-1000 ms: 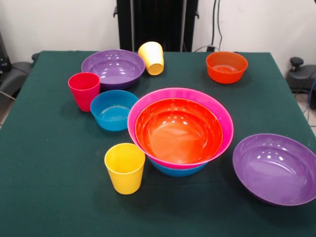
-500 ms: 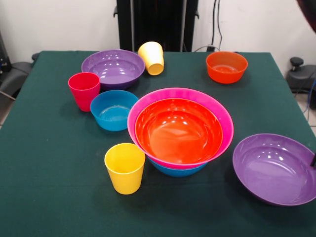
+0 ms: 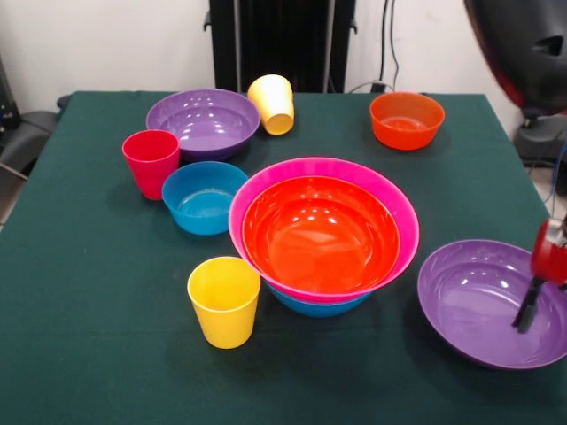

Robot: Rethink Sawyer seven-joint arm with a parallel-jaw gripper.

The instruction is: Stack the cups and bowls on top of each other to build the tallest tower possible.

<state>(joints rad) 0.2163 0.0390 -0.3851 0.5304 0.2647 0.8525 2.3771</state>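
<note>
Three bowls already make up the tower (image 3: 323, 235) at the middle of your green worktop (image 3: 80, 354): a big pink bowl (image 3: 399, 208) sits on a blue one (image 3: 317, 306), with an orange bowl (image 3: 321, 234) nested inside it. Next in size come two wide purple bowls, one near the front right edge (image 3: 474, 301) and one at the back left (image 3: 202, 120). Smaller are the loose blue bowl (image 3: 203, 197) just left of the tower and the small orange bowl (image 3: 407, 119) at the back right. Smallest are the cups: a red-pink one (image 3: 151, 162) beside the blue bowl, a yellow one (image 3: 224, 300) upright in front of the tower, and a pale yellow one (image 3: 272, 103) tipped against the back purple bowl.

Your gripper (image 3: 526, 317) hangs over the right side of the front purple bowl; I can see only a dark finger and part of the red body, so I cannot tell how the fingers stand.

Judging by the sheen, every piece looks like light, stiff, slippery plastic. Expect a bowl to slide or tip if pushed, so pinch it across the thin rim wall. The cups taper to the base, so take them near the lip.
</note>
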